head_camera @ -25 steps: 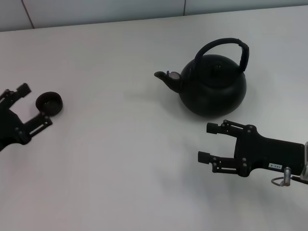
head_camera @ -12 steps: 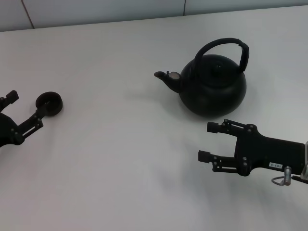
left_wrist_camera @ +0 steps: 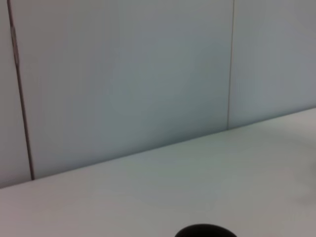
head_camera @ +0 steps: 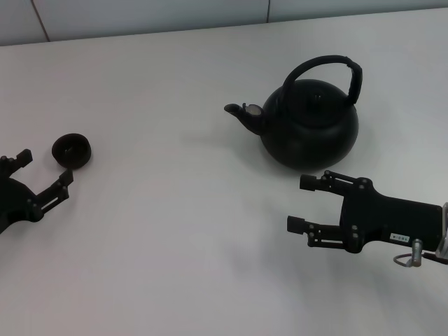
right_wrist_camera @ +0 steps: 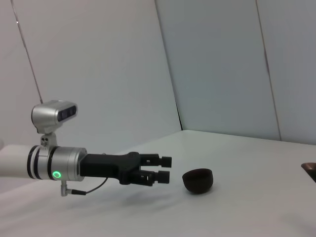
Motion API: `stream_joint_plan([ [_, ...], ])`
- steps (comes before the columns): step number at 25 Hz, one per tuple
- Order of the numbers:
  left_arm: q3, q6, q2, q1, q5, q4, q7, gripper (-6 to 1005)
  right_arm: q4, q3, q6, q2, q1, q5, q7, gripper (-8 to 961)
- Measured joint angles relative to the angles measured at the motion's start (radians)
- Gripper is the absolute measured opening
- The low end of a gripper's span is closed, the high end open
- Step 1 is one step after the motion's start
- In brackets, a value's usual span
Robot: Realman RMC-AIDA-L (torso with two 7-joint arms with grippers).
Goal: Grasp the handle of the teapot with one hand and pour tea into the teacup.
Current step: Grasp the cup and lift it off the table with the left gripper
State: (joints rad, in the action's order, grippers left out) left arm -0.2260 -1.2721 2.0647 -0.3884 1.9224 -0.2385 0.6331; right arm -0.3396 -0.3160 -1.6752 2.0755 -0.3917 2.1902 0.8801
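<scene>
Item 1, far left: left gripper (head_camera: 43, 176), black, low over the table (head_camera: 168, 231) at the near left edge. Fingers spread apart, holding nothing. It is just short of the teacup, mouth facing it, apart from it; judged to be moving in to grasp and steady the cup for pouring. The right wrist view confirms a clear gap between its fingertips and the cup.

Item 2, left: teacup (head_camera: 71, 149), small, black, bowl-like, upright on the bare table, well apart from the teapot. Nothing can be told of its contents. Judged: the pot must be carried across to it, since the spout does not reach.

Item 3, centre-right: teapot (head_camera: 308, 122), round, matte black, standing upright, lid on, spout turned toward the teacup's side, a convenient heading for the pour. Handle (head_camera: 329, 70) arched upright over the lid, free and ungrasped.

Item 4, right: right gripper (head_camera: 303, 204), black with a small white label, hovering just on the near side of the teapot, untouching. Fingers wide apart, empty, lying level and pointing leftward. Judged: staged for the grasp; it sits below the handle, so it must rise and turn before closing on it.
</scene>
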Motion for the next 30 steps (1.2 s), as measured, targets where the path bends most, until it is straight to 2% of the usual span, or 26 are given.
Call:
stream_joint_plan([
  [30,-0.010,0.158,0.003,-0.086,-0.001,0.036,-0.001,846,-0.001,0.003,0.000,0.000,-0.001,-0.004,0.005,825],
])
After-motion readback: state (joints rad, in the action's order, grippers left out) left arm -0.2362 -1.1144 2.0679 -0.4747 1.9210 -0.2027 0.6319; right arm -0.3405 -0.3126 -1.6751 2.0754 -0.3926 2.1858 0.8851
